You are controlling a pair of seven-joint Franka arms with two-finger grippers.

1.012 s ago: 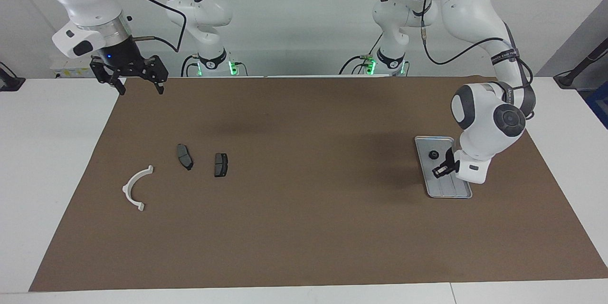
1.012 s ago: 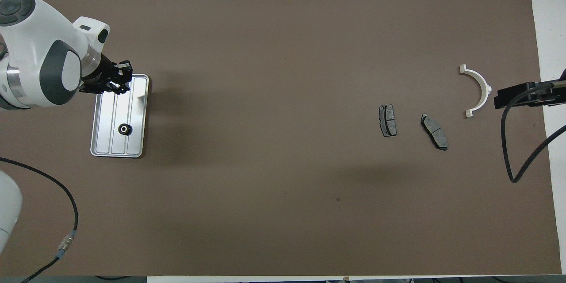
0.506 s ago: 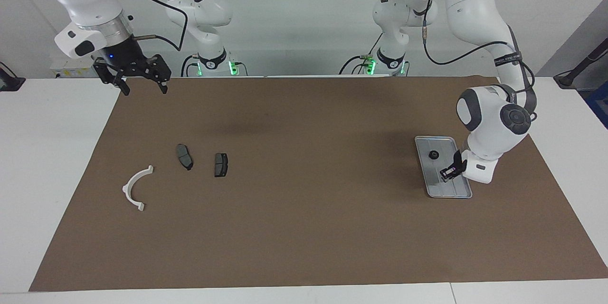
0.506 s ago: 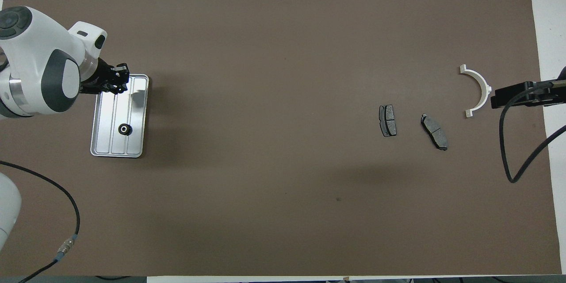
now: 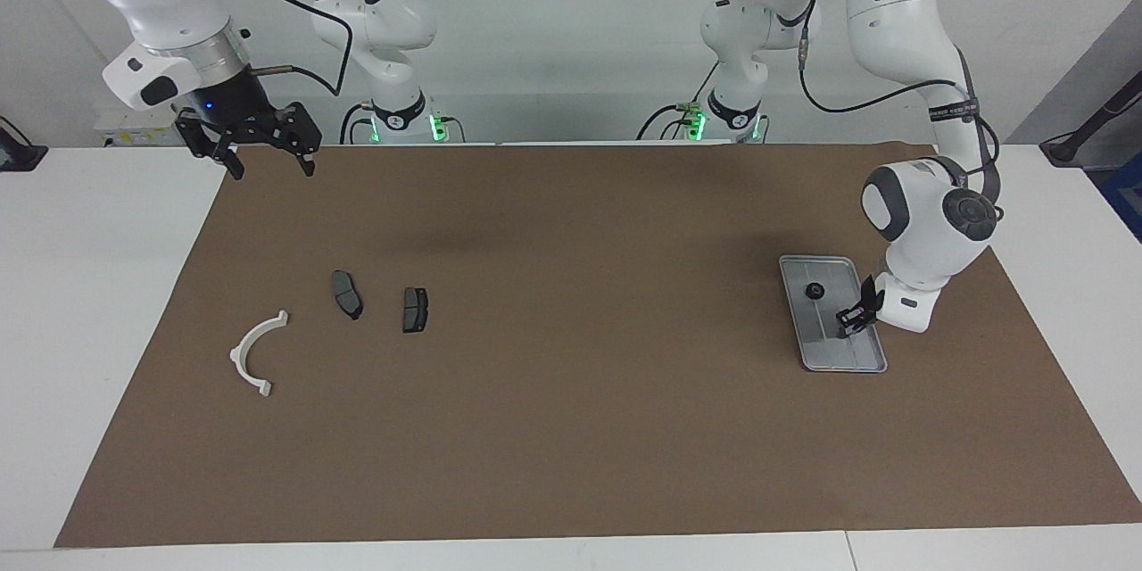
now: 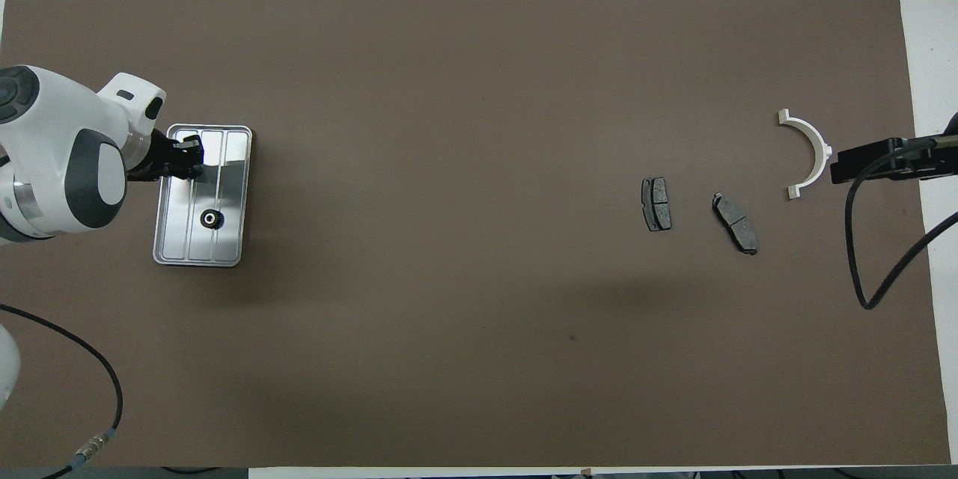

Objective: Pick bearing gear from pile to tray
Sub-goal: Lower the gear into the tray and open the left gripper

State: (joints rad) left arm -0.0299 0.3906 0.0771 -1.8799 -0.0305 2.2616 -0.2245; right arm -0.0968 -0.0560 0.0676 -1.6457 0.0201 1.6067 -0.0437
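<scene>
Your left pincer hung closed on something small, over the flat silver-grey ridged metal tray at right of the facing frame. The small black round bearing gear lay in that tray. Your right pincer waited spread wide at upper left, above the brown-covered counter.

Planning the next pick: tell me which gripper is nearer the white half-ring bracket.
Right. The right gripper hangs open near the white half-ring bracket's end; the left gripper, closed on something small, is over the tray.
</scene>
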